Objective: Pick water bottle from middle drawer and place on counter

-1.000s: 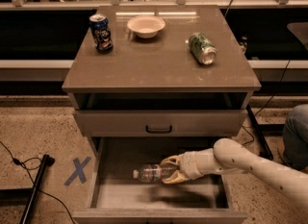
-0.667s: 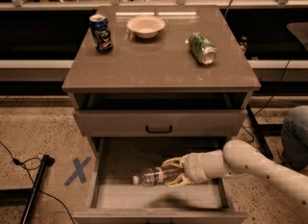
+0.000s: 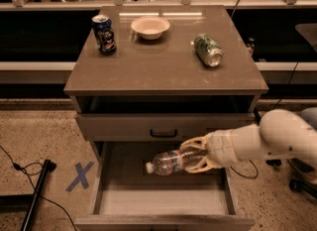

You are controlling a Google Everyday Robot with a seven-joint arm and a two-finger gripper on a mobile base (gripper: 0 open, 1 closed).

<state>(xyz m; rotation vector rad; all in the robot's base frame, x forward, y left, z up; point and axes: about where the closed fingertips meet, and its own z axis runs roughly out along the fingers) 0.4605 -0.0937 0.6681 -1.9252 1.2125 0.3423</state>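
The water bottle (image 3: 168,161) is clear with a white cap and a label band. It is held level, cap pointing left, above the grey floor of the open middle drawer (image 3: 158,198). My gripper (image 3: 192,156) reaches in from the right, and its cream fingers are shut around the bottle's base end. The glossy grey-brown counter (image 3: 163,74) is the cabinet's top, above and behind the bottle.
On the counter stand a blue Pepsi can (image 3: 104,34) at the back left and a cream bowl (image 3: 150,27), with a green can (image 3: 208,50) lying at the right. A drawer front with a black handle (image 3: 163,133) sits just above the bottle. A blue X (image 3: 80,176) and a black pole (image 3: 37,195) are on the floor at left.
The bottle lay on the drawer floor with my gripper closing on it. Now it is off the floor, raised with my gripper and closer to the upper drawer front.
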